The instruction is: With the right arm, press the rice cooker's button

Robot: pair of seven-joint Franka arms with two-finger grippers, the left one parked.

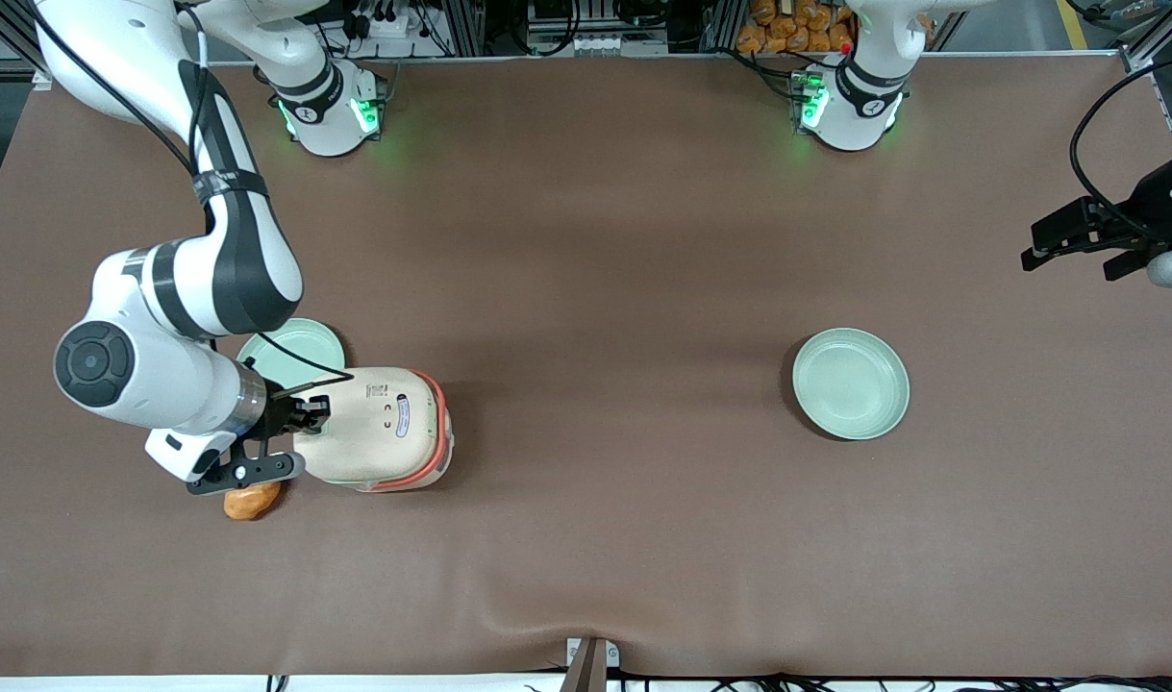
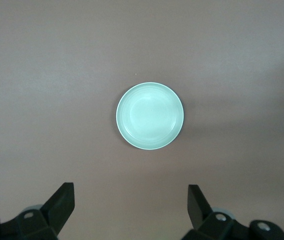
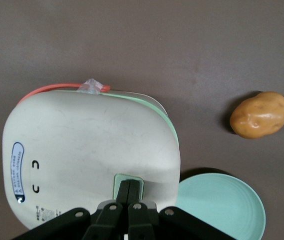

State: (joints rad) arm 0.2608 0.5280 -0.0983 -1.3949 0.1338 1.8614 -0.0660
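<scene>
The end effector (image 3: 130, 192) has its two fingers pressed together into a single tip, pinching nothing. That tip rests on the pale green button (image 3: 127, 181) set at the lid edge of the rice cooker (image 1: 379, 428) — whether the button is already depressed cannot be told.

The rice cooker stands on the desk (image 1: 595, 288) directly beneath the end effector, toward the working arm's end. Its cream lid is shut, its coral-red band shows along the side away from the tip, and its printed labels (image 3: 18, 171) lie on the lid part farthest from the fingertips.

Just beside the end effector, at the cooker's button side, lie a pale green plate (image 3: 221, 205) and a potato (image 3: 259, 114); the plate is the nearer of the two and partly under the cooker's edge in the wrist view. A second plate (image 1: 851, 383) lies well apart, toward the parked arm's end.

Step in hand, as judged: the press itself. The next move calls for a short, straight push down — tip centred on the button, fingers kept together — then a vertical lift clear of the lid.
</scene>
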